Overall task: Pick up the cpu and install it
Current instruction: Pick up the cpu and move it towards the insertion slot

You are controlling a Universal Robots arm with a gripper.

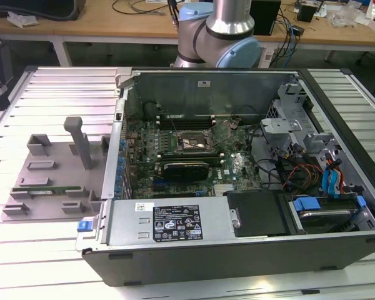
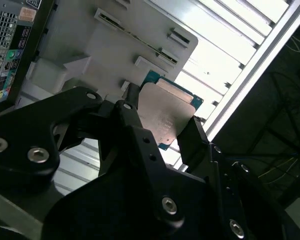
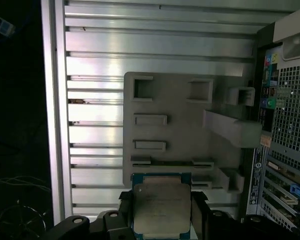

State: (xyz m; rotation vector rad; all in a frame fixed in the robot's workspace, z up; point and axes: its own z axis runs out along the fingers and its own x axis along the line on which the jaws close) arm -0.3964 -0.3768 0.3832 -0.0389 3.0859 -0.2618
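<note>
Gripper (image 3: 161, 212) in both wrist views, black fingers (image 3: 199, 212) closed part-way onto opposite edges of the cpu (image 3: 161, 206). Small square chip, silver-grey top and green border, held in front of the grey tray (image 3: 180, 135) on the ribbed metal surface (image 3: 95, 65). Judged as the pickup step: grip made, chip apparently off the tray, not yet installed. In the exterior view, tray at middle left of the frame, open computer case (image 1: 206, 253) across the centre, socket (image 1: 190, 142) just above centre. Seating there likely to call for a level chip squared to the socket's edges.
</note>
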